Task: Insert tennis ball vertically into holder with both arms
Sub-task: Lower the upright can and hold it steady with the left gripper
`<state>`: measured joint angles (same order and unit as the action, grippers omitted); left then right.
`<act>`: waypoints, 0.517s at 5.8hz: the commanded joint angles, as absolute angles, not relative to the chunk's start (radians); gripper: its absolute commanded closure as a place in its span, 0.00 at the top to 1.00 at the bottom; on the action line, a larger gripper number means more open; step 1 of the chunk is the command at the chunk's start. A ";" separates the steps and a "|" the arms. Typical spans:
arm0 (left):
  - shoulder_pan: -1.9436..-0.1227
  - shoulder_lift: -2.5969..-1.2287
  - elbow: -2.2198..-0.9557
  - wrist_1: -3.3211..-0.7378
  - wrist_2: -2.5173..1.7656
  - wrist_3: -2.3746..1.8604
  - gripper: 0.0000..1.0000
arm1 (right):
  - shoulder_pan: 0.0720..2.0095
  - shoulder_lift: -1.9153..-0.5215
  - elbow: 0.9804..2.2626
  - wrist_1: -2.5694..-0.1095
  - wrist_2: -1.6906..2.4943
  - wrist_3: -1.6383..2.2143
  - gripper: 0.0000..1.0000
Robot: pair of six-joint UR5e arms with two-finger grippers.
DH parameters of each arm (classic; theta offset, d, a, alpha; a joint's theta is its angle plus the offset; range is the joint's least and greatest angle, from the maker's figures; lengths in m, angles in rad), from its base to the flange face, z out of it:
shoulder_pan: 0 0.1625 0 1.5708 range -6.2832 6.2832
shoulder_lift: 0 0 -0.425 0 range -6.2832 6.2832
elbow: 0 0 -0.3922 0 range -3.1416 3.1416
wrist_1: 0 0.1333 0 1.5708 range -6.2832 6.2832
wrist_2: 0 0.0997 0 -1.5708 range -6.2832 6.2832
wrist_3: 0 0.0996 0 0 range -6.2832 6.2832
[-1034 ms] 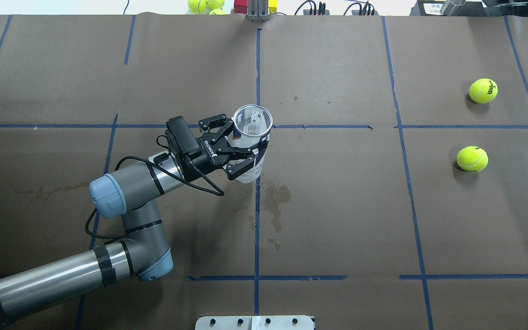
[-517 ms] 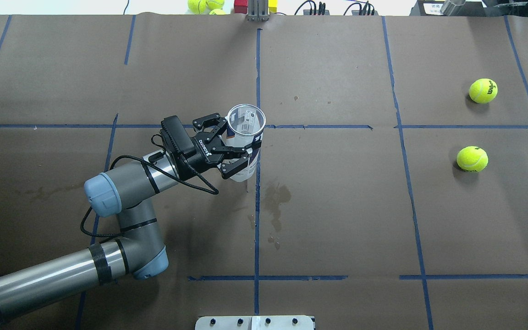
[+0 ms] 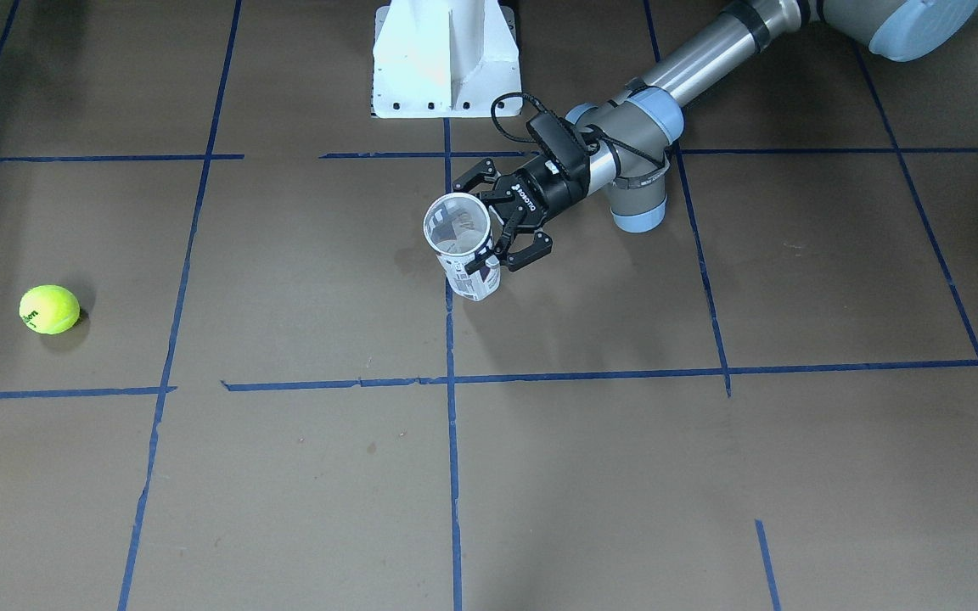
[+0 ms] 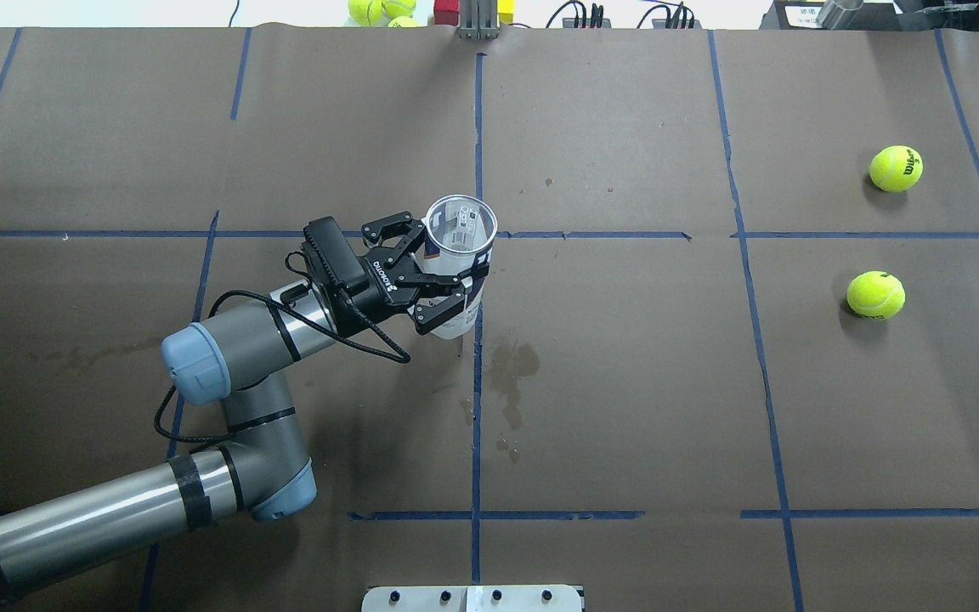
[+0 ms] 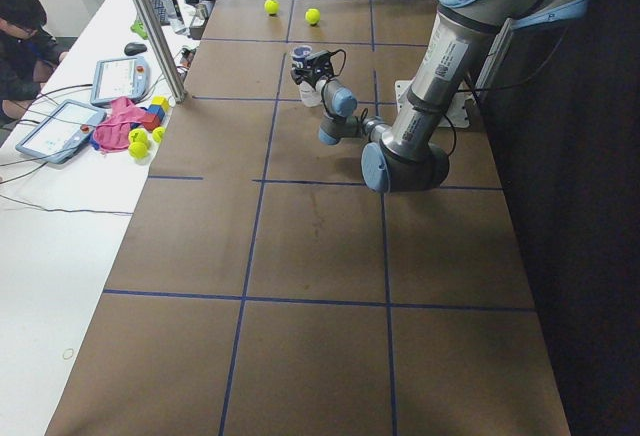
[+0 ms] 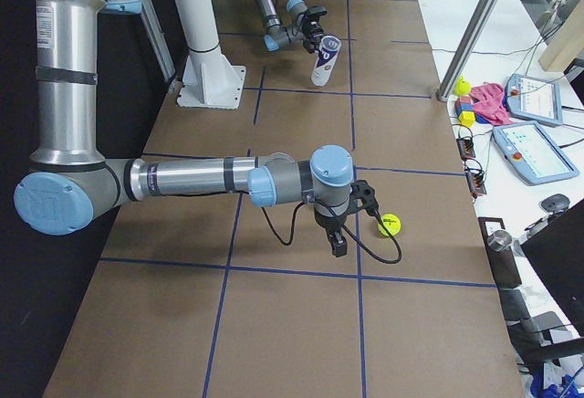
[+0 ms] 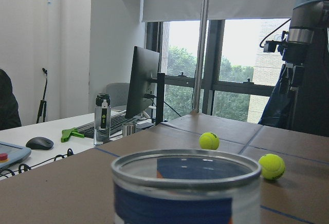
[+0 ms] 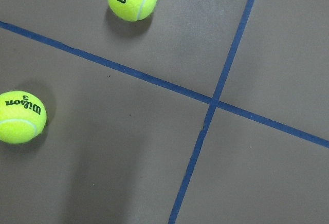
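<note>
Holder point(image 7: 186, 193) mostly outside left wrist view

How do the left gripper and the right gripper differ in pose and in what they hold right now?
The left gripper is shut on the holder, whose open end faces up; the right gripper carries nothing visible, and it is wide open. The left gripper reaches in sideways, while the right gripper points down at the table near a tennis ball. Both are black two-finger grippers.
</note>
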<state>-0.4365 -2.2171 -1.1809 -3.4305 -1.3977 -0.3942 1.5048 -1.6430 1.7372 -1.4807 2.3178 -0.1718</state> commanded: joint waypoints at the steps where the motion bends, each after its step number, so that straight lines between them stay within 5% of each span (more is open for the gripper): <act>1: -0.433 -2.244 -1.149 -3.431 -1.397 -0.394 0.75 | 1.505 -1.643 1.735 -1.480 2.318 -0.172 1.00; 3: -0.436 -2.234 -1.149 -3.436 -1.399 -0.394 0.84 | 1.505 -1.640 1.729 -1.480 2.318 -0.172 1.00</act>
